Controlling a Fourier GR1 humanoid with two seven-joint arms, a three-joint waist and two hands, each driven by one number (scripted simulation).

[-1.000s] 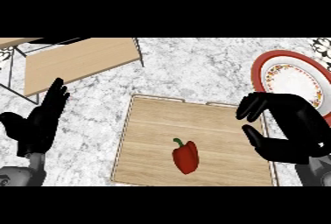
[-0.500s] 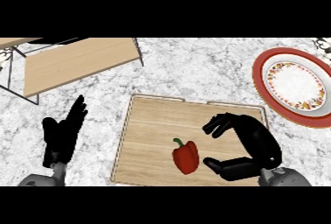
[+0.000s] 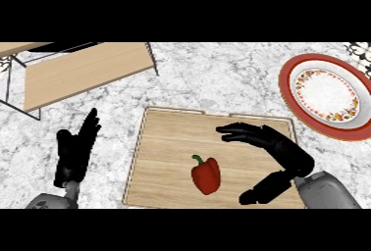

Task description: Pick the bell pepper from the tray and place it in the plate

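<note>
A red bell pepper (image 3: 206, 175) with a green stem lies on the wooden tray (image 3: 167, 142), toward its near edge. My right hand (image 3: 279, 152) hovers over the tray just right of the pepper, open, fingers and thumb spread wide around empty air, not touching the pepper. A red-rimmed white plate (image 3: 328, 93) with a patterned inner ring sits at the far right, empty. My left hand (image 3: 74, 149) rests open left of the tray, fingers straight and pointing away.
A wooden shelf on a black metal frame (image 3: 80, 71) stands at the back left. The counter top (image 3: 217, 73) is grey-white marble. A patterned item (image 3: 360, 49) peeks in at the top right corner.
My right hand has moved down and left from near the plate to beside the pepper on the tray. My left hand has shifted slightly inward and lower. The pepper has not moved.
</note>
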